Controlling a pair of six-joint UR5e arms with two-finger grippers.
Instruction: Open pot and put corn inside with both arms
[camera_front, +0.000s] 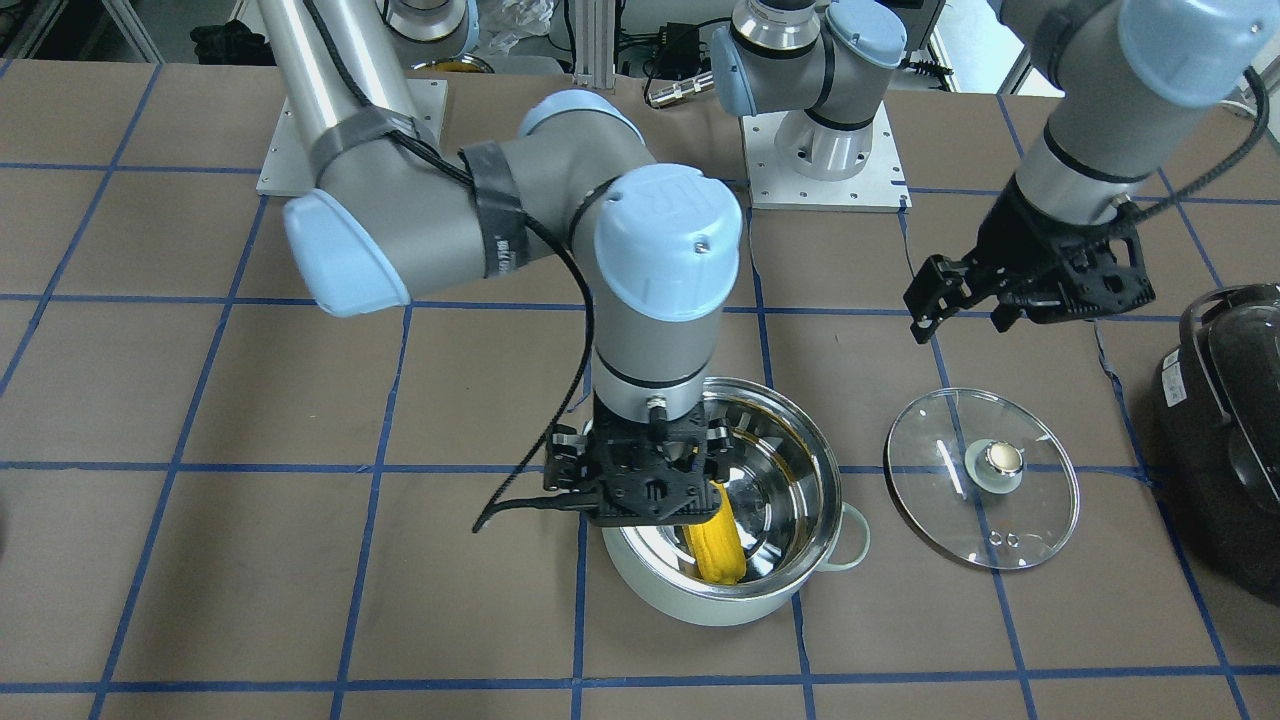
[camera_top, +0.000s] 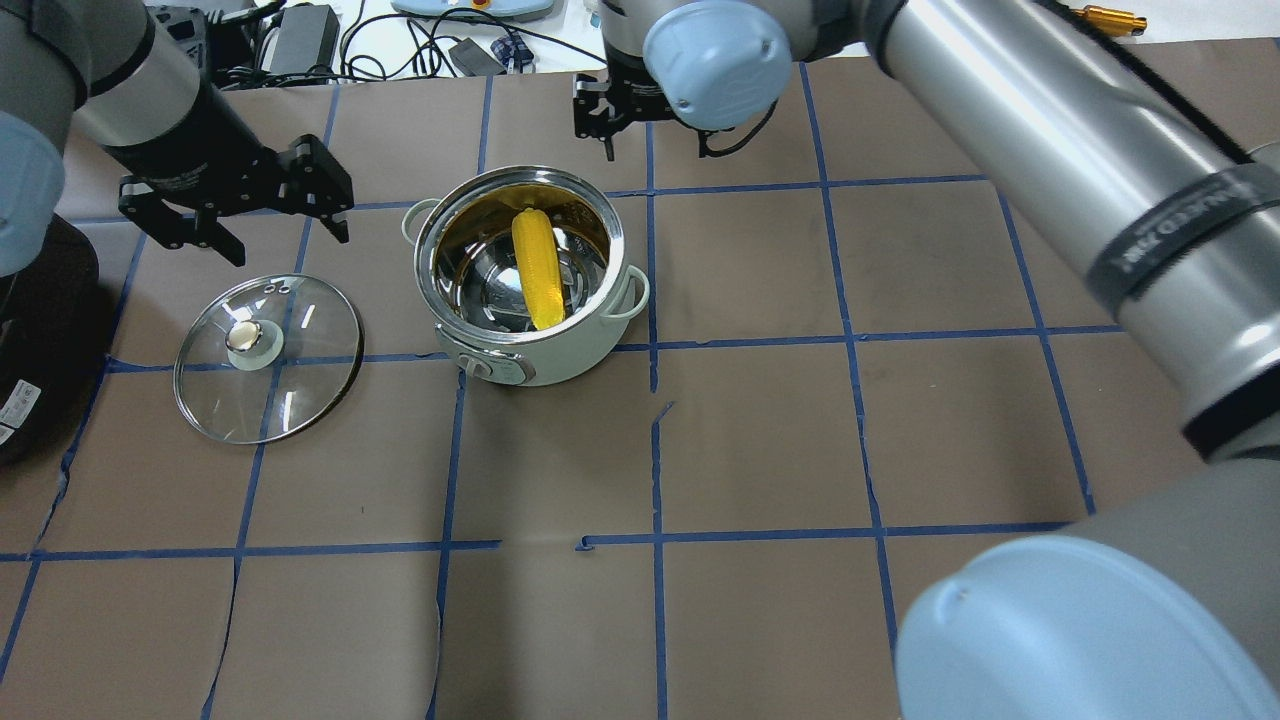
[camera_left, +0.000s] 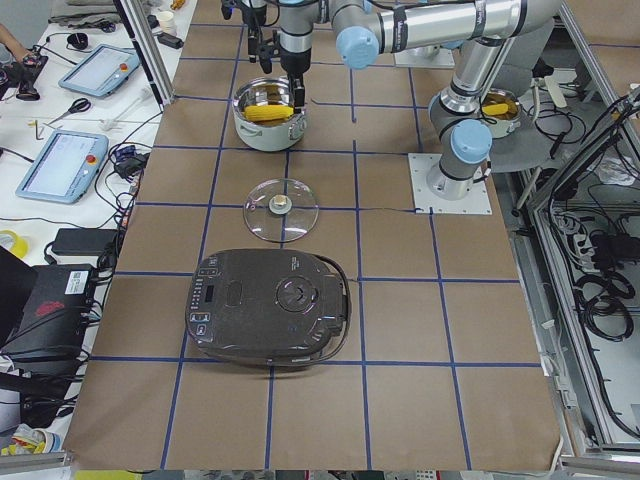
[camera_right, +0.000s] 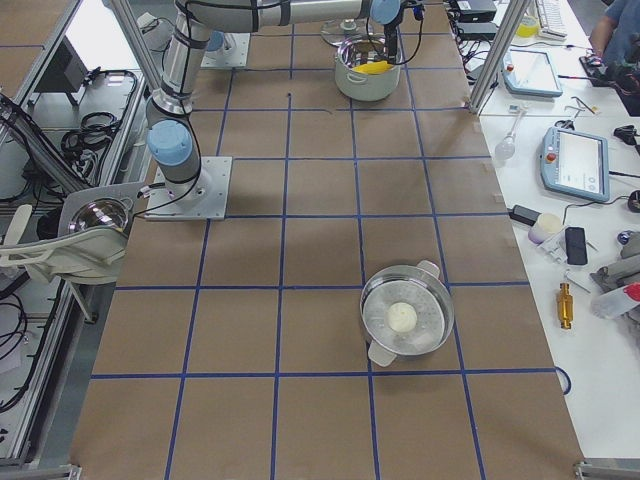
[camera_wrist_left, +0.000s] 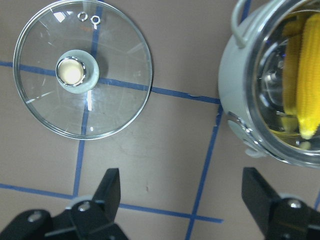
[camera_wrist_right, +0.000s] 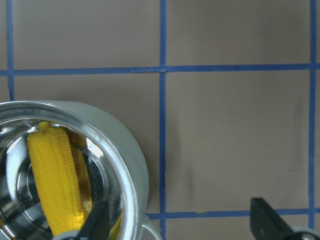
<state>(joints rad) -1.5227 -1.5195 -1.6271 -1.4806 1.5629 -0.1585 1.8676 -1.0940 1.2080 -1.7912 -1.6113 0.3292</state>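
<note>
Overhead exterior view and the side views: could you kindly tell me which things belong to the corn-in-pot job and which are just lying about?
Job: pot; corn, lying inside it; glass lid, off and beside the pot; left gripper and right gripper, both open.

Lying about: black appliance; steel pan holding a white ball.

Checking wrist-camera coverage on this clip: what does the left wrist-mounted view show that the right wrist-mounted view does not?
Only the left wrist view: the clear glass lid with silver-coloured knob, lying flat on the brown table, and the left end effector, fingers spread, nothing between them. Only the right wrist view: the right end effector, likewise spread and empty. Both: the round pale mint pot with shiny steel interior, uncovered, with the bright yellow corn cob lying inside.
</note>
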